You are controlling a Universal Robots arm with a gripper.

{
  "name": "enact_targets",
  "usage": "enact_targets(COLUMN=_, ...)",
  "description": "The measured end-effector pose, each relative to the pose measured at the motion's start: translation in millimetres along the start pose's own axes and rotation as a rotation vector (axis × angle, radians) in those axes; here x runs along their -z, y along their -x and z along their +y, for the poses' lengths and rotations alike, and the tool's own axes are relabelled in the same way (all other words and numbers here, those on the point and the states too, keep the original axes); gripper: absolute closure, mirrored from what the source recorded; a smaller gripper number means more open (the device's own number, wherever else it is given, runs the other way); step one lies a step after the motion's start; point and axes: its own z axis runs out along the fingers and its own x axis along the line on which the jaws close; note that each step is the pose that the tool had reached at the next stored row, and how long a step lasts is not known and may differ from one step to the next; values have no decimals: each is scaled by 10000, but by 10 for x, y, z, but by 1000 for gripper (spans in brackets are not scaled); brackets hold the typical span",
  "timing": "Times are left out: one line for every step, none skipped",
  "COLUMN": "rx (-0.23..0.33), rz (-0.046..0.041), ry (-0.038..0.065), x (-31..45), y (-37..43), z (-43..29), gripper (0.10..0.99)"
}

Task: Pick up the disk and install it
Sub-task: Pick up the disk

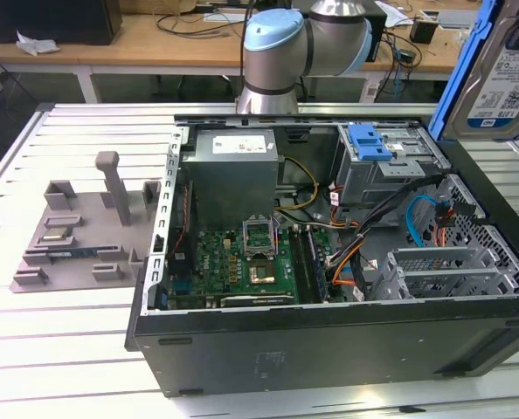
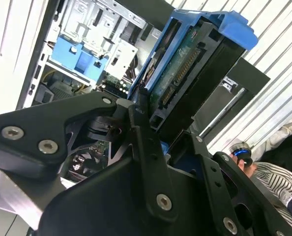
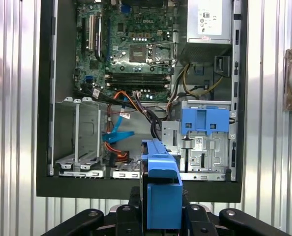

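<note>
the gripper (image 2: 161,123) is clamped on the disk (image 2: 195,69), jaws pressed against the 2 sides of its blue carrier bracket (image 2: 234,29). the drive stands straight out from the jaws, long axis in line with them, circuit-board side showing in the second wrist view. in the exterior view it hangs high at the exterior view's right, above the open computer case (image 1: 329,349) and near the drive cage (image 1: 390,170) with its blue latch (image 1: 369,141). the disk carries a white-and-blue barcode label (image 1: 511,83) and the power supply (image 1: 233,179) a white label (image 1: 242,144); neither print is legible.

Slatted white table (image 1: 67,349), wooden desk (image 1: 155,39) behind
</note>
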Motion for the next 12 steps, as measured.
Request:
enact_targets(rx=0, rz=0, ry=0, x=-1, y=-16, z=0, gripper=718)
enact_targets(rx=0, rz=0, ry=0, x=-1, y=-34, z=1, gripper=718)
enact_targets(rx=0, rz=0, ry=0, x=-2, y=-55, z=1, gripper=718)
enact_targets(rx=0, rz=1, ry=0, x=-3, y=-82, z=2, gripper=718)
enact_targets(rx=0, rz=2, ry=0, x=-5, y=-119, z=3, gripper=718)
enact_targets(rx=0, rz=2, ry=0, x=-6, y=-153, z=3, gripper=718)
enact_targets(rx=0, rz=2, ry=0, x=-7, y=-171, z=4, gripper=718)
enact_targets(rx=-1, rz=2, ry=0, x=-7, y=-187, z=4, gripper=718)
enact_targets(rx=0, rz=3, ry=0, x=-8, y=-210, z=4, gripper=718)
enact_targets(rx=0, rz=4, ry=0, x=-9, y=-229, z=5, gripper=718)
enact_targets(rx=0, rz=4, ry=0, x=-10, y=-257, z=6, gripper=718)
enact_targets(rx=0, rz=5, ry=0, x=-11, y=-285, z=6, gripper=718)
